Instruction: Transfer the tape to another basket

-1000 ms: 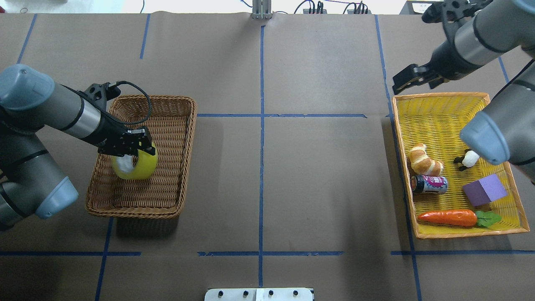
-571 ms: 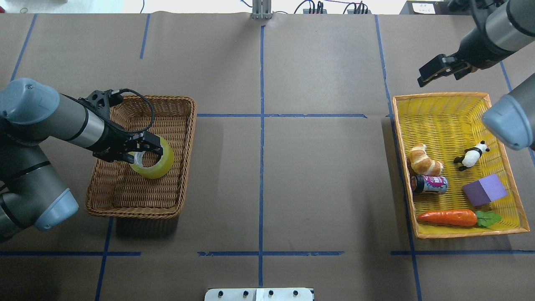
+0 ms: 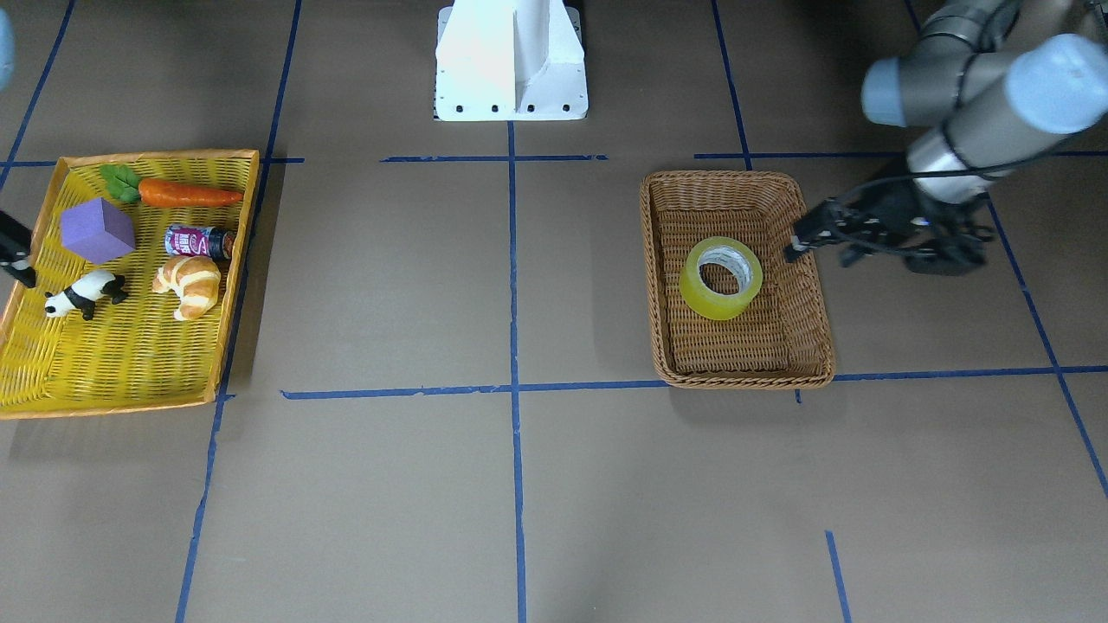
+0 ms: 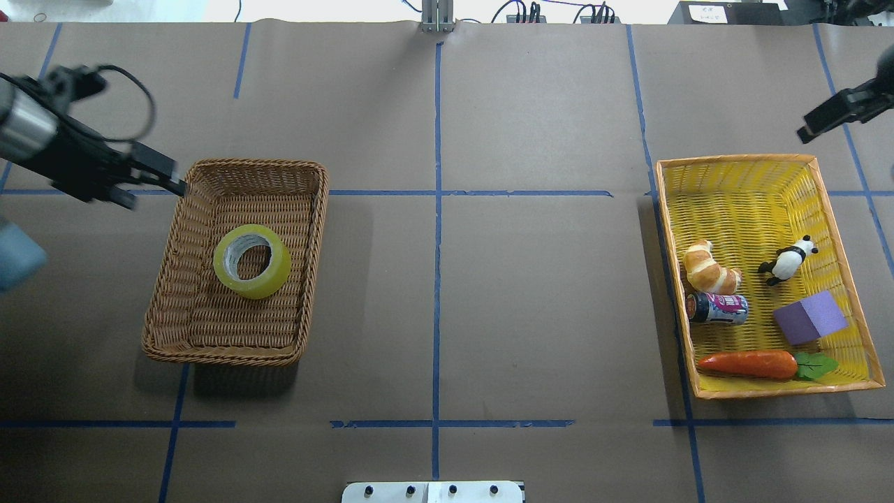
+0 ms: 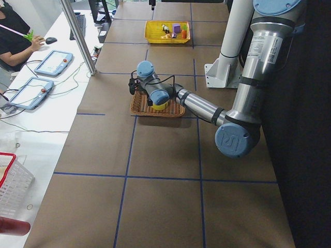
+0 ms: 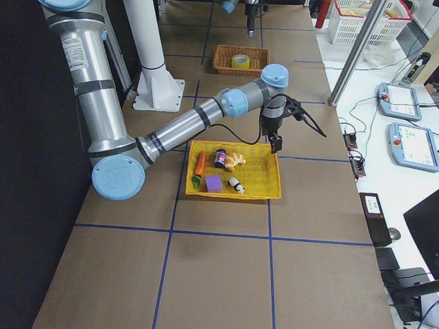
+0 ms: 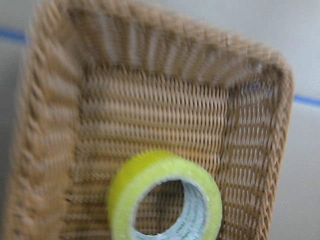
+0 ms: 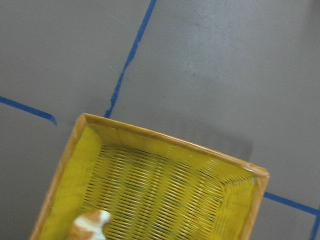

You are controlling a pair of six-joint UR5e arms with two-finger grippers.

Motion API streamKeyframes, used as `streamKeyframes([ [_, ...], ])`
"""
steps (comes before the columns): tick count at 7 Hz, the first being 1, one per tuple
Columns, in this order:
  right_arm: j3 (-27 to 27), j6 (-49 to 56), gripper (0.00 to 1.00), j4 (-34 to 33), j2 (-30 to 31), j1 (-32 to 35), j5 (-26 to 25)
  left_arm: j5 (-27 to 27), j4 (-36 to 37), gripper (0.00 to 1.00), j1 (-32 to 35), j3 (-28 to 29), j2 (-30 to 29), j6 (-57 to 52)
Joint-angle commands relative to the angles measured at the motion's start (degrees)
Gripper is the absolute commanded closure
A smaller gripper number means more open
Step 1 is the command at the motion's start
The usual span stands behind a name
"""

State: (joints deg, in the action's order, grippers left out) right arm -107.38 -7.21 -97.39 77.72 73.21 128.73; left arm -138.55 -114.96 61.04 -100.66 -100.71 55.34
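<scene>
Left gripper (image 4: 159, 188): hung blurred just outside the far left corner of the basket (image 4: 255, 162), fingers seemingly apart, nothing held, clear of the tape (image 4: 283, 265). Found the tape lying flat, hole up, near the middle of the basket floor. Right gripper (image 4: 814, 126): hovered beyond the far end of the yellow tray (image 4: 737, 158); could not tell how far open.
</scene>
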Motion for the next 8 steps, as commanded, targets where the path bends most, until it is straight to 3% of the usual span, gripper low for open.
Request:
streamKeyframes([
  [1, 3.49, 8.95, 0.0, -0.43, 3.12, 5.52, 0.21, -0.93, 12.85, 0.0, 11.26, 1.51, 2.44, -25.25],
  [2, 3.67, 8.97, 0.0, -0.78, 5.23, 8.24, 1.95, -0.58, 18.58, 0.0, 16.6, 2.56, 2.71, -35.54],
  [4, 7.35, 9.06, 0.0, -0.52, 9.46, 13.52, 10.8, -0.4, 20.92, 0.0, 26.28, 10.26, 4.64, -52.28],
  [6, 8.41, 8.54, 0.0, -0.17, 10.25, 14.42, 8.22, 3.62, 21.01, 0.0, 31.23, 16.87, 4.64, -61.98],
  [8, 12.78, 8.89, 0.0, 1.58, 11.48, 14.42, 8.11, 3.73, 21.01, 0.0, 32.12, 20.75, 4.82, -65.78],
])
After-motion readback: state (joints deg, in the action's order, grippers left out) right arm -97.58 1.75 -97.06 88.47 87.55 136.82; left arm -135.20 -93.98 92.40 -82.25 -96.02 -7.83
